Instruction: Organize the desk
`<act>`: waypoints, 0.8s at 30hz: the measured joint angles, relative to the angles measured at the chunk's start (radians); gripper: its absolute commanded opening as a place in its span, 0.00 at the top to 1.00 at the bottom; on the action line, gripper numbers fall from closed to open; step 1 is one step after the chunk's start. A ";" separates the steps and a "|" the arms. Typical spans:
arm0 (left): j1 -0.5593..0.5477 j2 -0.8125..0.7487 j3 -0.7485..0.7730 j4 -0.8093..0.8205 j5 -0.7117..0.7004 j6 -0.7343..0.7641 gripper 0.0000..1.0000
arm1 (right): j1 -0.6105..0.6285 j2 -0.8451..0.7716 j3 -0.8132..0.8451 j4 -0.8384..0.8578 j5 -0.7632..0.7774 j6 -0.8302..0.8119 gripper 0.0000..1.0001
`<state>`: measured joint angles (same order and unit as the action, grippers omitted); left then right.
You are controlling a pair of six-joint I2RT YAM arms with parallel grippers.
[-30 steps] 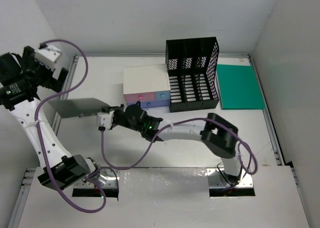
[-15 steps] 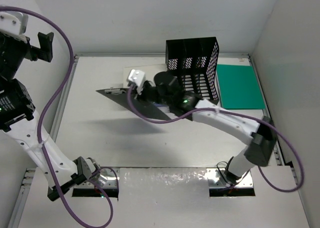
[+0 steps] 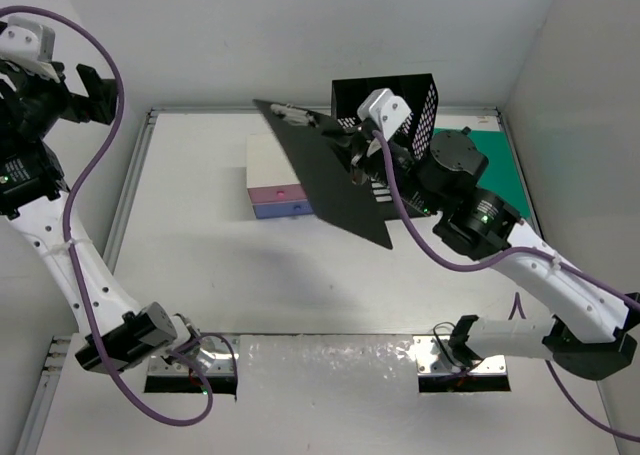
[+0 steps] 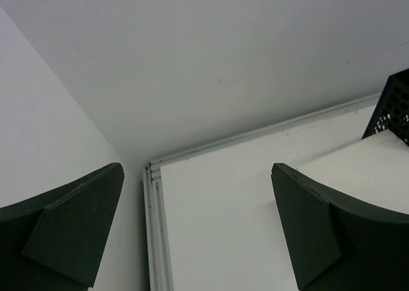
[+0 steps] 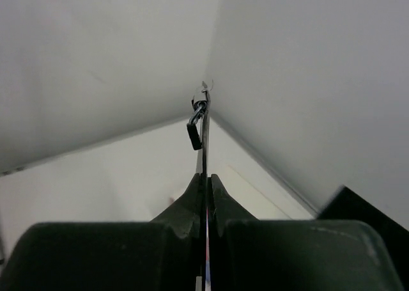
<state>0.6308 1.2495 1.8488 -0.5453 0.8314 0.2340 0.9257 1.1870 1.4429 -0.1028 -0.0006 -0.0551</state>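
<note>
Two arms are working over the desk point(image 3: 200, 265), the wide white tabletop with a grey rim that is filling the top view. The right gripper point(image 3: 360, 161) is holding a black clipboard point(image 3: 320, 175) up in the air by one long edge. The board is hanging tilted, its clip end pointing to the far left. Below it, the drawer box point(image 3: 278, 160) with one pink and one blue front is sitting on the desk, and the black mesh file holder point(image 3: 422, 100) is standing just beside that box. A green folder point(image 3: 494, 169) is showing at the far right, mostly hidden by the arm. The left gripper point(image 3: 95, 93) is hanging high beyond the desk's left edge, well apart from everything.

From the left wrist, both dark fingers point(image 4: 70, 230) are standing wide apart with nothing between them. Beneath them the desk's far left corner and rim point(image 4: 153, 227) are showing, with the box top point(image 4: 364, 163) and a corner of the mesh holder point(image 4: 393, 105) at the right.

From the right wrist, the fingers point(image 5: 185, 208) are pressing together on the clipboard, which is showing edge-on as a thin line point(image 5: 205, 144) with its clip point(image 5: 197, 121) at the far end. The desk point(image 5: 96, 188) is lying below.
</note>
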 measured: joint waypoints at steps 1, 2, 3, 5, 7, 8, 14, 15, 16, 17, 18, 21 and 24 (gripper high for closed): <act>0.000 0.005 -0.022 -0.002 -0.003 0.004 0.00 | -0.002 -0.006 -0.010 0.003 0.056 -0.016 1.00; 0.000 0.008 -0.039 -0.008 -0.005 0.007 0.00 | -0.006 -0.014 -0.018 0.007 0.108 -0.032 1.00; 0.000 0.009 -0.056 -0.013 -0.009 0.014 0.00 | -0.010 -0.023 -0.028 0.023 0.164 -0.058 1.00; 0.000 0.009 -0.082 -0.027 -0.023 0.028 0.00 | -0.018 -0.037 -0.045 0.084 0.286 -0.106 1.00; -0.003 0.007 -0.105 -0.031 -0.039 0.043 0.00 | -0.034 -0.050 -0.076 0.213 0.405 -0.156 1.00; -0.006 0.006 -0.119 -0.035 -0.048 0.051 0.00 | -0.044 -0.053 -0.095 0.289 0.464 -0.180 1.00; -0.030 0.006 -0.189 -0.046 -0.098 0.092 0.00 | -0.151 -0.005 -0.232 0.704 0.654 -0.244 1.00; -0.032 0.006 -0.197 -0.050 -0.106 0.099 0.00 | -0.175 0.018 -0.246 0.751 0.665 -0.244 1.00; -0.035 0.006 -0.204 -0.054 -0.111 0.106 0.00 | -0.196 0.040 -0.259 0.788 0.675 -0.244 1.00; -0.035 0.006 -0.210 -0.057 -0.114 0.111 0.00 | -0.215 0.061 -0.272 0.823 0.683 -0.243 1.00; -0.036 0.006 -0.215 -0.058 -0.117 0.119 0.00 | -0.235 0.085 -0.283 0.858 0.685 -0.241 1.00; -0.036 0.006 -0.234 -0.056 -0.124 0.133 0.00 | -0.291 0.151 -0.303 0.934 0.662 -0.232 1.00; -0.036 0.005 -0.265 -0.048 -0.129 0.143 0.00 | -0.337 0.216 -0.313 1.041 0.604 -0.230 1.00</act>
<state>0.5945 1.2545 1.5841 -0.5930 0.7021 0.3771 0.5884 1.4033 1.1301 0.9379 0.6033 -0.2855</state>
